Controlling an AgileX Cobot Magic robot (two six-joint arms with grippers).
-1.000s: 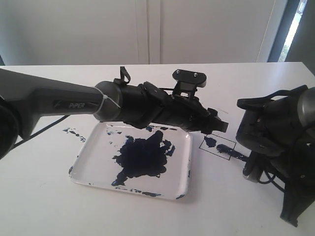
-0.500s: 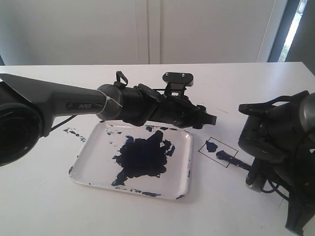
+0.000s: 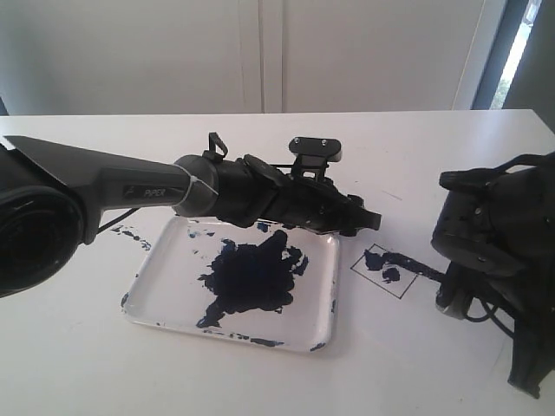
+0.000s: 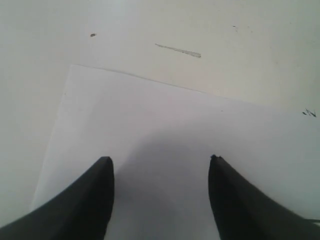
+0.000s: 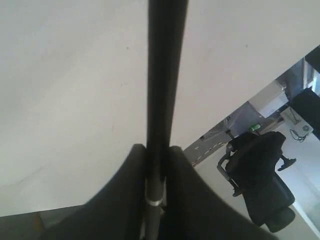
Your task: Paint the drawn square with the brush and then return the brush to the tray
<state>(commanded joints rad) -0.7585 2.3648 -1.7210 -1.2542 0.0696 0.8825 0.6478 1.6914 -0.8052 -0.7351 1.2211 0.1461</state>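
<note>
The drawn square [image 3: 387,276] lies on white paper just right of the tray [image 3: 146,286] and holds a few dark navy smears. The brush [image 3: 416,264] slants across the square's far edge, its tip on the paper. In the right wrist view my right gripper [image 5: 157,147] is shut on the brush's black handle [image 5: 165,75]. In the exterior view the right gripper [image 3: 449,284] sits at the square's right. My left gripper [image 3: 373,218] hovers over the tray's far right corner. It is open with nothing between its fingers [image 4: 160,160], over the white paper [image 4: 175,110].
A big navy paint blotch [image 3: 251,277] fills the tray's middle. Paint specks [image 3: 130,234] dot the table left of the tray. The left arm [image 3: 130,186] spans the table's left half. A black stand [image 5: 260,175] sits beyond the table edge.
The left gripper has stayed near the tray's far right corner. The right gripper has swung the brush tip to the square's far edge, leaving more paint.
</note>
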